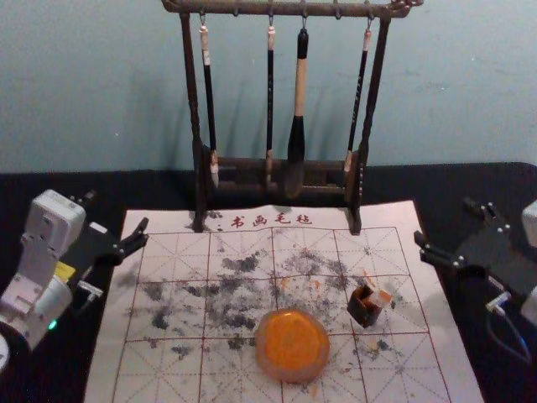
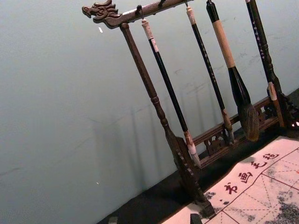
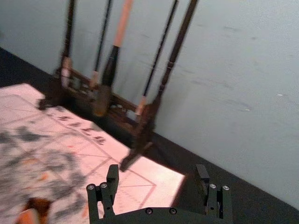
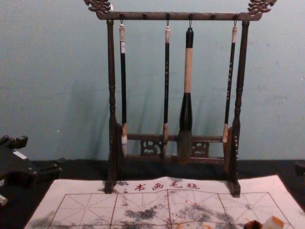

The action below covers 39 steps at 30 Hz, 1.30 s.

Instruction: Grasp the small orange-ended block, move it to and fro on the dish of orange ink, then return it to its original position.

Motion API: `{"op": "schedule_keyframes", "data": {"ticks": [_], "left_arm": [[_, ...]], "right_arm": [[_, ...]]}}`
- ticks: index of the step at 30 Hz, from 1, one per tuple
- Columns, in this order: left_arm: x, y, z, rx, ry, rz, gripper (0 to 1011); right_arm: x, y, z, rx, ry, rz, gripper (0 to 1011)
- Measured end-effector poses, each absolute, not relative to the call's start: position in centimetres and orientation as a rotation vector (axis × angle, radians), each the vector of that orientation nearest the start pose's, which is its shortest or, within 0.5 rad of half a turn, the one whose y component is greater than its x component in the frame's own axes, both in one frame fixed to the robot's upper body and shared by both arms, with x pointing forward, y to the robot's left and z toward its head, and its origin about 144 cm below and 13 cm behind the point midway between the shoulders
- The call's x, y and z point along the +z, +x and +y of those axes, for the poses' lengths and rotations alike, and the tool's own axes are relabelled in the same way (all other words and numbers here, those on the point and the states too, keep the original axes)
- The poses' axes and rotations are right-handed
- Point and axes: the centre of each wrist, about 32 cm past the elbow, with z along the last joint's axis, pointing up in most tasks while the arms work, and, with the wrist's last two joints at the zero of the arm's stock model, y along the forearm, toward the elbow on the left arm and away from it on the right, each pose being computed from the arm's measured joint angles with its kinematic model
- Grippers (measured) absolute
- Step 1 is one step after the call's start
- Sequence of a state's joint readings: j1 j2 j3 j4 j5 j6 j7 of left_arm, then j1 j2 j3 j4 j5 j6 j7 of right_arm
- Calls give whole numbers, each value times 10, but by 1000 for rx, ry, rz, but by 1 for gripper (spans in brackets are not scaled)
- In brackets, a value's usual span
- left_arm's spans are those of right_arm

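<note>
Head view shows us the dish [image 1: 270,366] near the small block [image 1: 380,299]; left wrist view, the rack's dragon head [image 2: 99,11]. Left pincer [image 1: 116,212] and right pincer [image 1: 443,222] gape wide.

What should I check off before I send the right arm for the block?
1. Right gripper jaws open: ok, spread apart.
2. Right gripper at the block: not ok, it hangs by the mat's right edge, away from the block.
3. Left gripper out of the way: ok, off by the mat's left edge.
4. Dish ready: ok, on the mat, orange face up.
5. Block's footing: cannot tell whether it stands in the dark box or leans on it.
6. Low straight path from block to dish: not ok, the box is on the dish's side of the block.
</note>
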State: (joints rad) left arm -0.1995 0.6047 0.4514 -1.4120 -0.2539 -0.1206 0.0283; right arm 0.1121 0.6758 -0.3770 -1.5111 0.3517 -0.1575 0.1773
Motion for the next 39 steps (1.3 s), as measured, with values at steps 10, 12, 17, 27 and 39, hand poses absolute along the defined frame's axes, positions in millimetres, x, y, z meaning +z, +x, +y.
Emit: {"op": "schedule_keyframes", "data": {"ticks": [10, 12, 17, 27, 39], "left_arm": [[1140, 489, 310, 1248, 304, -285, 1001], [1140, 489, 310, 1248, 304, -285, 1001], [1140, 489, 310, 1248, 304, -285, 1001], [1140, 489, 310, 1248, 304, -285, 1001], [1140, 489, 310, 1248, 304, -285, 1001]], "right_arm": [[1155, 459, -359, -876, -138, -162, 1000], [1155, 458, -362, -845, -135, -155, 1000], [1153, 457, -366, -748, -152, -135, 1000], [1144, 463, -361, -643, -197, -62, 1000], [1136, 475, -353, -607, -248, -17, 1000]]}}
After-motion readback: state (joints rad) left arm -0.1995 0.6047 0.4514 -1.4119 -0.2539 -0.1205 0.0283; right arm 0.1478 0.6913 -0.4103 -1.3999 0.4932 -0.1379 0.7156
